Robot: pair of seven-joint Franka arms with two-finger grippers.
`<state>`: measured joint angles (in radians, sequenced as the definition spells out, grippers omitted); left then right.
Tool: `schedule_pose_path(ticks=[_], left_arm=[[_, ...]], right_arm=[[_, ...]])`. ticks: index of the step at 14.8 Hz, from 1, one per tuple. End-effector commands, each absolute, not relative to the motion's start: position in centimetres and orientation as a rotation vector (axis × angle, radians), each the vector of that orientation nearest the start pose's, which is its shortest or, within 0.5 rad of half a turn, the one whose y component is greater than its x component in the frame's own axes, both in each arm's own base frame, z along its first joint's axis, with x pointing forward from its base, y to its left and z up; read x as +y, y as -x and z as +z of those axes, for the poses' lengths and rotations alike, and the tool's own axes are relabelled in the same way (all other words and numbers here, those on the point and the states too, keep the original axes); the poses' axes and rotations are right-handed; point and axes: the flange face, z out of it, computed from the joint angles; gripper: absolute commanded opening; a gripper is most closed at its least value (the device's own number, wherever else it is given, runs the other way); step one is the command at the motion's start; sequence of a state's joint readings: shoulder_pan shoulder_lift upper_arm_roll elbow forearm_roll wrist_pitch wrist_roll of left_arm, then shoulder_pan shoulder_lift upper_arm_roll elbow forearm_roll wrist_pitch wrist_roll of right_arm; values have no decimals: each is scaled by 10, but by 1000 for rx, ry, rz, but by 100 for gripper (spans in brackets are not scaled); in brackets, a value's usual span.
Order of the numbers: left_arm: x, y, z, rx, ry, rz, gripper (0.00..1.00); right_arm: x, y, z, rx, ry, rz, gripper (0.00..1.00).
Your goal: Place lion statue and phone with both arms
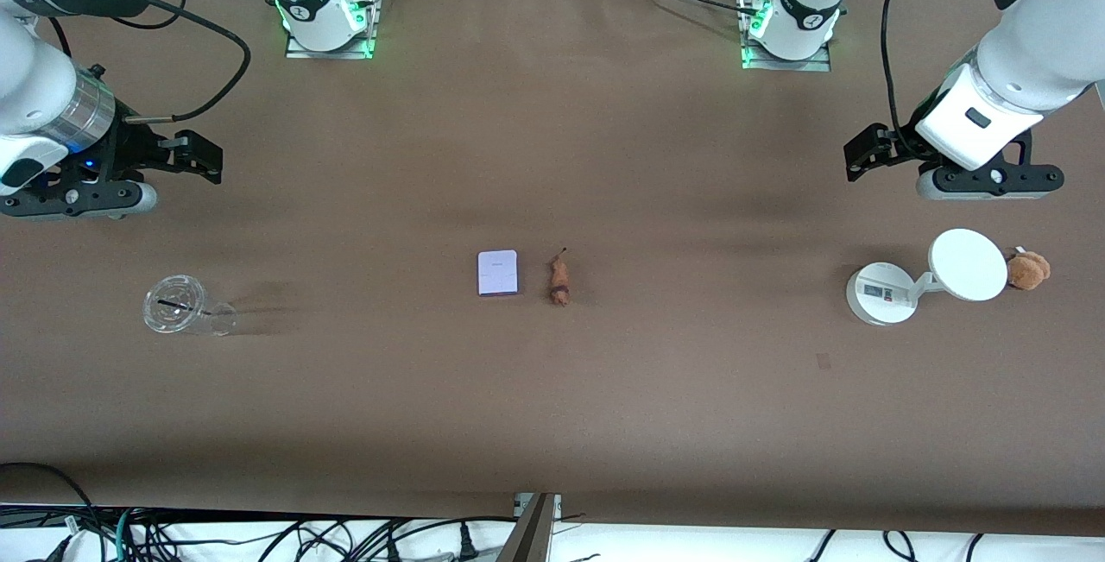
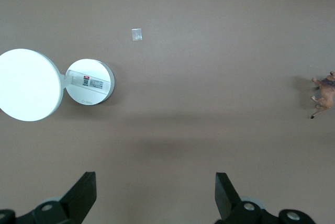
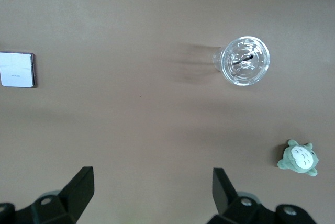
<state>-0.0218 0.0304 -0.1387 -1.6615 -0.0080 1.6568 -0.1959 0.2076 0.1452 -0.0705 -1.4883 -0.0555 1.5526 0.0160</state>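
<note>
The phone, a flat pale lavender-white rectangle, lies at the middle of the brown table. It also shows in the right wrist view. The lion statue, tiny and orange-brown, lies beside it toward the left arm's end, apart from it. The lion also shows in the left wrist view. My left gripper is open and empty above bare table near the white stand; its wrist view shows its jaws wide apart. My right gripper is open and empty above bare table near the clear cup, as its wrist view shows.
A white stand with two round discs and a fuzzy tan plush sit toward the left arm's end. A clear cup lies toward the right arm's end. A small green plush shows in the right wrist view.
</note>
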Motion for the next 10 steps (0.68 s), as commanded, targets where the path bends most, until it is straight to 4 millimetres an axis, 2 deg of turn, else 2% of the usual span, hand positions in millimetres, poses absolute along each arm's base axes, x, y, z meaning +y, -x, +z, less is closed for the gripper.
schedule_pose_path(ticks=[1,10], left_arm=[[-84,-563,578,-66,3148,33,100],[-85,-564,580,-80,3148,19,100]], right_arm=[[77,-588,585,-187,3212,108,100],[75,-588,585,-182,3211,106,100]])
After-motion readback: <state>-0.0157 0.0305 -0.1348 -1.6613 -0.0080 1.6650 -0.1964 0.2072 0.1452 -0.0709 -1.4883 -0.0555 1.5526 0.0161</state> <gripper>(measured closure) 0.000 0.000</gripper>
